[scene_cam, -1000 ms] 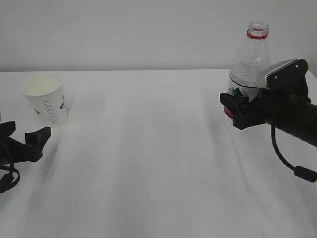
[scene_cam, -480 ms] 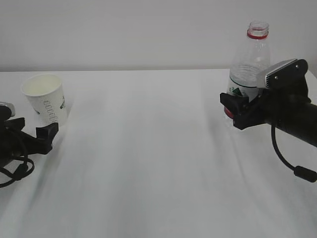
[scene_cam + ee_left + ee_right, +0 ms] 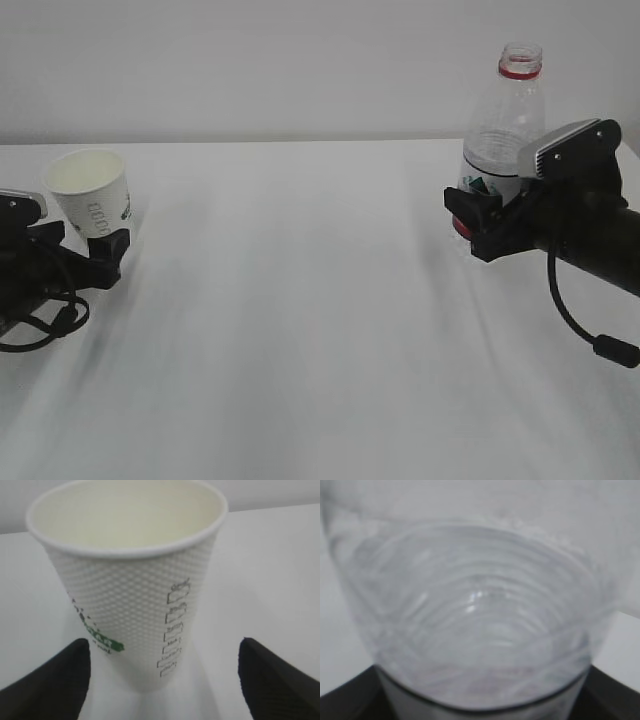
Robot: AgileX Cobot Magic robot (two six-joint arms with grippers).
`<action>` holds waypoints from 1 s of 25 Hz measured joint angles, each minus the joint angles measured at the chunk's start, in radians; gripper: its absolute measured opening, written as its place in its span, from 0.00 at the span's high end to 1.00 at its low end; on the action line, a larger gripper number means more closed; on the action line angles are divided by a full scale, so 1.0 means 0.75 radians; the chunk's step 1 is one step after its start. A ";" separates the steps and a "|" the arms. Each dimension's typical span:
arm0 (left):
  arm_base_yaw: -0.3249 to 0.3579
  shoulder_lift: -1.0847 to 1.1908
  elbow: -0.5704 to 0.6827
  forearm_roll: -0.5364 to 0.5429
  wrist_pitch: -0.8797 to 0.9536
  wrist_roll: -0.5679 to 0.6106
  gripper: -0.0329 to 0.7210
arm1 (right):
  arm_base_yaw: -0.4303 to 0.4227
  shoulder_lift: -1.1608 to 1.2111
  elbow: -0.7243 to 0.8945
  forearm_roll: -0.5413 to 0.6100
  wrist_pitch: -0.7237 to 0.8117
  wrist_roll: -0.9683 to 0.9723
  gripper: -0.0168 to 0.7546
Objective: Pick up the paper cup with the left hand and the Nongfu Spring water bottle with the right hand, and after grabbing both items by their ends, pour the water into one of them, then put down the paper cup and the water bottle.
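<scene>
On the white tabletop (image 3: 300,320), before a plain pale wall (image 3: 250,60), the paper cup (image 3: 90,198) stands upright at the left, mouth up, white with green print. The left pincer (image 3: 95,250) sits wide apart around its base. At the right, the tall clear water bottle (image 3: 500,140) stands upright, neck up, clamped low down by the right pincer (image 3: 470,215).

Lab-like: bare white table (image 3: 320,330), blank wall (image 3: 250,60)
</scene>
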 joint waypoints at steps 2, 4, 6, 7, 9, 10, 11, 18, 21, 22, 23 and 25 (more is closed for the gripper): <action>0.000 0.000 -0.024 0.000 0.000 0.000 0.04 | 0.000 0.000 0.000 0.000 0.000 0.000 0.27; 0.000 0.006 -0.046 -0.001 0.000 -0.002 0.04 | 0.000 0.000 0.000 0.000 0.000 0.000 0.27; 0.000 0.030 -0.069 -0.003 -0.002 -0.002 0.04 | 0.000 0.000 0.000 0.000 0.000 0.000 0.27; 0.000 0.044 -0.076 -0.004 -0.002 -0.002 0.04 | 0.000 0.000 0.000 0.000 0.000 0.000 0.27; 0.000 0.072 -0.095 -0.006 -0.002 -0.002 0.04 | 0.000 0.000 0.000 0.000 0.000 0.000 0.27; 0.000 0.083 -0.098 -0.006 -0.002 -0.002 0.04 | 0.000 0.000 0.000 0.000 0.000 0.000 0.27; 0.000 0.092 -0.104 -0.009 -0.002 -0.002 0.04 | 0.000 0.000 0.000 0.000 0.000 0.000 0.27; 0.000 0.095 -0.122 -0.073 -0.002 -0.002 0.04 | 0.000 0.000 0.000 -0.009 0.001 0.000 0.27; 0.000 0.111 -0.144 -0.073 -0.002 -0.002 0.04 | 0.000 0.000 0.000 -0.015 0.001 0.000 0.27; 0.000 0.118 -0.156 -0.073 -0.002 -0.002 0.04 | 0.000 0.000 0.000 -0.021 0.001 0.000 0.27; 0.000 0.128 -0.168 -0.073 -0.002 -0.002 0.04 | 0.000 0.000 0.002 -0.024 0.001 0.000 0.27; 0.000 0.146 -0.187 -0.073 -0.002 -0.002 0.04 | 0.000 0.000 0.002 -0.037 0.001 0.000 0.27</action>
